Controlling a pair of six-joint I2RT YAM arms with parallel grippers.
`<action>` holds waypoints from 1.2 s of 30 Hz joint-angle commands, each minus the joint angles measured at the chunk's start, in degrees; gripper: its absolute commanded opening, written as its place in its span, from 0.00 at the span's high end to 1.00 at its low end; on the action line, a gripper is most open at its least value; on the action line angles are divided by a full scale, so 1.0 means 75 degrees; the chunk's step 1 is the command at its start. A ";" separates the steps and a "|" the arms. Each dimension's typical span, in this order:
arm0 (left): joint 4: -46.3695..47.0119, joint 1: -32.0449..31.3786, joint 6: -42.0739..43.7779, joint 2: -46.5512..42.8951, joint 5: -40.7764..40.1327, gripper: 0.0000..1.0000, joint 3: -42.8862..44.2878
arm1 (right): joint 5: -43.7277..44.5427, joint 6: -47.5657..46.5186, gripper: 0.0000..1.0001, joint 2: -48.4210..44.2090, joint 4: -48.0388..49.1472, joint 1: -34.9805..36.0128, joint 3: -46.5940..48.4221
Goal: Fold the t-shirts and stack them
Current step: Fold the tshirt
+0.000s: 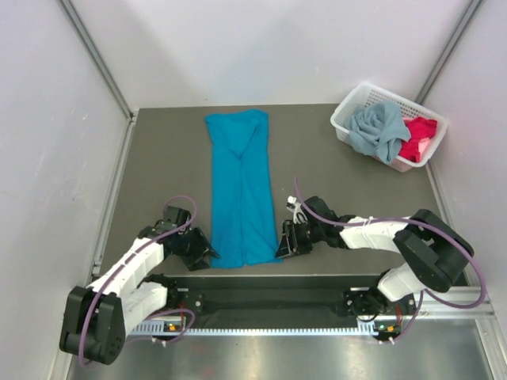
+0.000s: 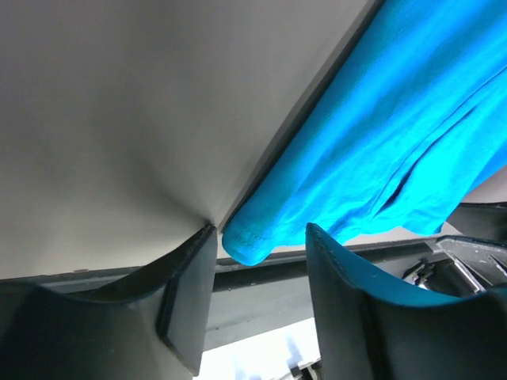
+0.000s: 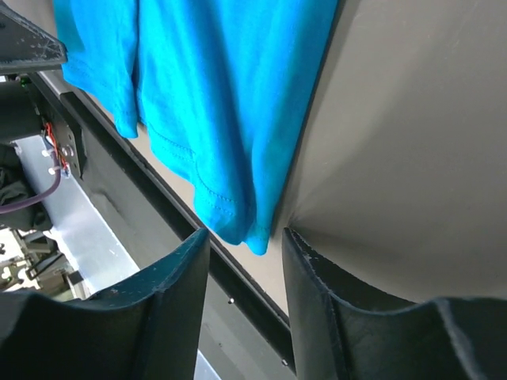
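Observation:
The bright teal-blue t-shirt (image 1: 241, 186) lies folded into a long narrow strip down the middle of the table. My left gripper (image 1: 212, 255) is open at its near left corner, which shows just beyond the fingertips in the left wrist view (image 2: 247, 241). My right gripper (image 1: 279, 248) is open at the near right corner, which shows between the fingertips in the right wrist view (image 3: 238, 226). The dusty grey-blue t-shirt (image 1: 379, 130) and the red-pink t-shirt (image 1: 418, 139) lie crumpled in the basket.
The white lattice basket (image 1: 346, 112) stands at the far right corner of the dark table (image 1: 333, 178). The table's near edge and a metal rail (image 1: 269, 297) run just on the near side of both grippers. White walls enclose the table.

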 commanded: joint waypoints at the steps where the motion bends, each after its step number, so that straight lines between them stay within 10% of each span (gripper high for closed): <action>1: -0.0087 -0.0041 -0.0046 -0.0041 -0.0094 0.48 -0.0299 | -0.0019 0.0035 0.58 0.0095 0.0287 0.0152 -0.0133; 36: 0.0054 -0.0041 -0.0011 -0.0299 0.0188 0.78 -0.0428 | -0.1120 0.0960 0.62 0.0470 0.2571 -0.0527 -0.1234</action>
